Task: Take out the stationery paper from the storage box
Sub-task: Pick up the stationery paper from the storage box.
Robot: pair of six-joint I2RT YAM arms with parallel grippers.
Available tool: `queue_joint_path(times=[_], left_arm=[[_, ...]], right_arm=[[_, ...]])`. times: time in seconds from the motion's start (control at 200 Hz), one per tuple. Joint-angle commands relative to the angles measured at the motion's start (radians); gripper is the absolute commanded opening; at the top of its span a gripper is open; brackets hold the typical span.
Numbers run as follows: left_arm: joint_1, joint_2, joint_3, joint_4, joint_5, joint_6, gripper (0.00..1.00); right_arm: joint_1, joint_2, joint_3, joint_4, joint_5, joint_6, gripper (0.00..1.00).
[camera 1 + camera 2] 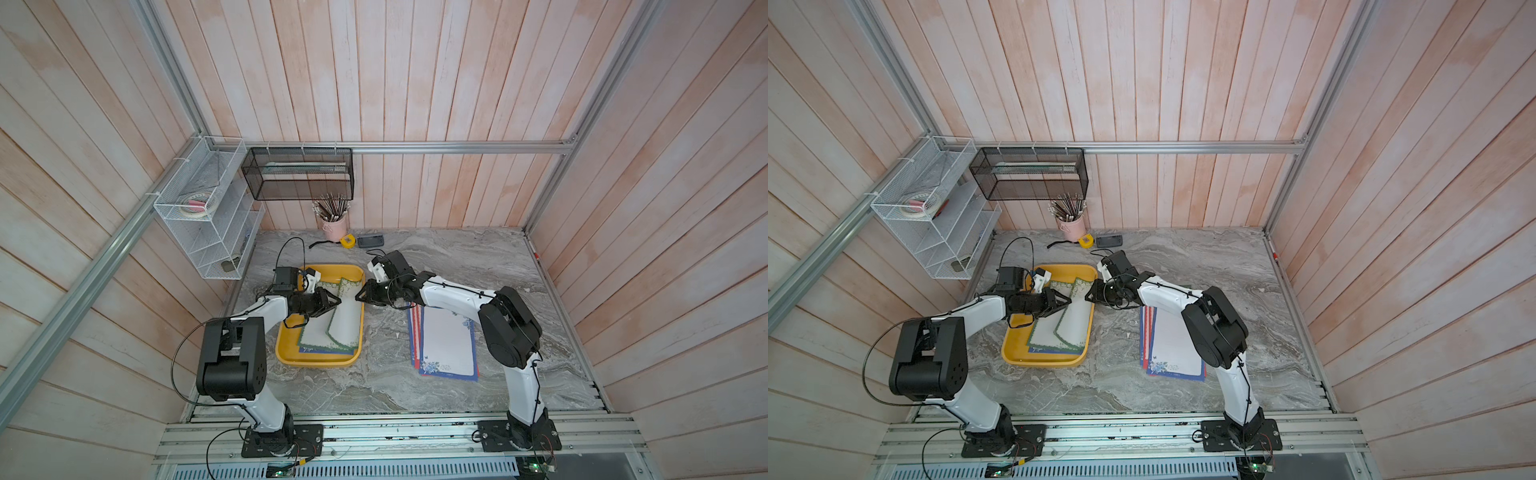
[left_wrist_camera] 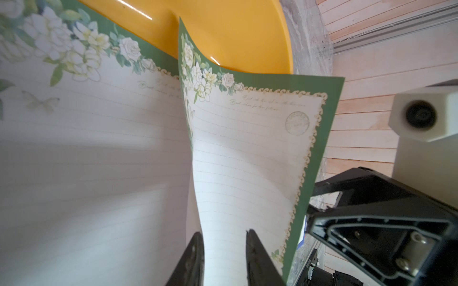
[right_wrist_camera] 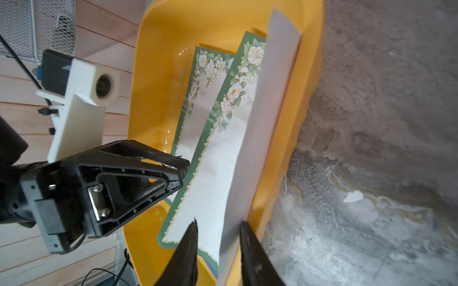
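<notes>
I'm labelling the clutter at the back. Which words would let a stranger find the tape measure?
Find the black mesh basket on the back wall; under it a pink cup of pencils stands on the grey marbled table. Beside the cup lies the small yellow tape measure, between it and a dark flat rectangular device, the only yellow thing back there.

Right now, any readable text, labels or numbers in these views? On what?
"Best wishes for the future": script line on the lifted green-bordered stationery sheet, left wrist view; a likely reading, not certain.
Script line above it: too blurred.
Round postmark on the same sheet: lettering unreadable.
Label on the yellow tape measure: too small.
Fine print on the blue-bordered sheet: too small.
</notes>
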Motion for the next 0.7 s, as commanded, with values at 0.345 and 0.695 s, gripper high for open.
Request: queue_joint_path(times=[0.345,0.695], left_arm=[[-0.012,-0.024,-0.025,0.049,0.046,-0.015,0.32],[-0.019,0.083,0.015,-0.046,-0.069,0.010,0.36]], right_arm=[[0.001,0.074,0.118,-0.162,0.072,-0.075,0.25],[0.003,0.078,0.130,-0.135,0.048,-0.063,0.22]])
